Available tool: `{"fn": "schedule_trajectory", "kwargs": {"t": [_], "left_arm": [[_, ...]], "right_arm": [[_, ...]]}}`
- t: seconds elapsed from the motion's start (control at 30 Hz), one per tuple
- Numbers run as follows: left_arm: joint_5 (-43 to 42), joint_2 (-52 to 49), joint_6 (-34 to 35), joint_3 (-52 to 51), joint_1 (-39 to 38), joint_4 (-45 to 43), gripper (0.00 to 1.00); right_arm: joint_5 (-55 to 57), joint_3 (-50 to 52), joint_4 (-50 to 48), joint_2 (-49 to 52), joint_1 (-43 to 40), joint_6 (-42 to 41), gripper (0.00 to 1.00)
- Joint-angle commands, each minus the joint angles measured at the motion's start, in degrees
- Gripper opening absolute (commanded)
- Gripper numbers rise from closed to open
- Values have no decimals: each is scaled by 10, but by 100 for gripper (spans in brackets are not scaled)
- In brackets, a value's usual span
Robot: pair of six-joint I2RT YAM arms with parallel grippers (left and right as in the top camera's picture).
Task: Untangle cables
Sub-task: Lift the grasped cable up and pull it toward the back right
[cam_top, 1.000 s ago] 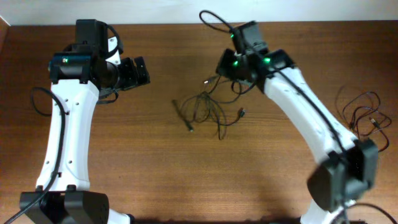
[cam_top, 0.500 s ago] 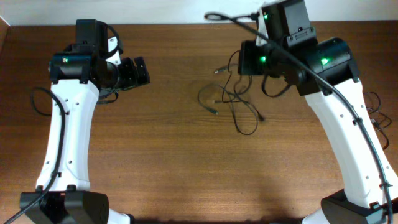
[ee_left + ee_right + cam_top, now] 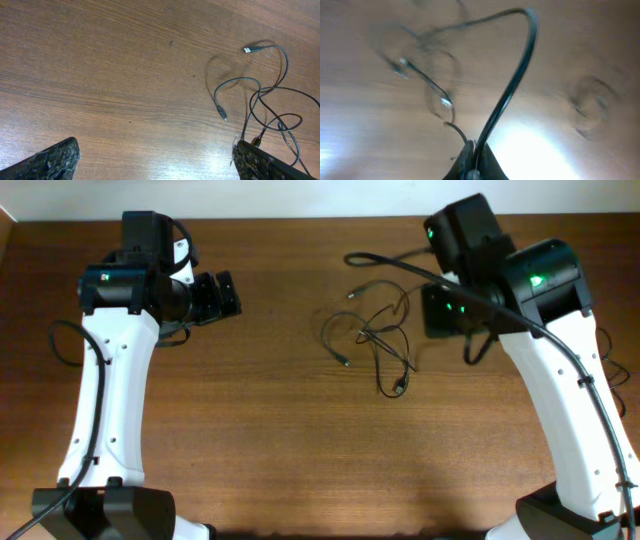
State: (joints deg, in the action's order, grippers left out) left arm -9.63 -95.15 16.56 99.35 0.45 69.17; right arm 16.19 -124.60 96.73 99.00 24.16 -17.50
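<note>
While the right gripper point(image 3: 472, 162) is clamped fully closed on one strand of the cables point(image 3: 370, 335), which seems partly lifted off the table point(image 3: 270, 440), the rest of the bundle sits in crossed loops at the upper centre-right of the overhead frame, with plug ends splayed toward the left. The left gripper point(image 3: 225, 293) has its jaws spread wide, holds nothing, and is at upper left, well apart from the cords. Judged from this layout, separation has barely begun: the loops overlap at the middle, and each cord but the one apart at the right edge has yet to be drawn out singly.
</note>
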Motion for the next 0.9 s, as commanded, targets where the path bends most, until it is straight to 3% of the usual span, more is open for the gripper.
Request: {"fn": "schedule_trajectory", "kwargs": {"t": [0.0, 0.23, 0.67, 0.87], "left_arm": [[2, -1, 2, 4, 1, -1, 99], [2, -1, 2, 4, 1, -1, 99], [2, -1, 2, 4, 1, -1, 99], [2, -1, 2, 4, 1, -1, 99]], "right_arm": [[90, 3, 6, -1, 2, -14, 4], [75, 19, 6, 17, 1, -14, 4], [157, 14, 6, 3, 2, -54, 4], [175, -129, -10, -44, 3, -52, 4]]}}
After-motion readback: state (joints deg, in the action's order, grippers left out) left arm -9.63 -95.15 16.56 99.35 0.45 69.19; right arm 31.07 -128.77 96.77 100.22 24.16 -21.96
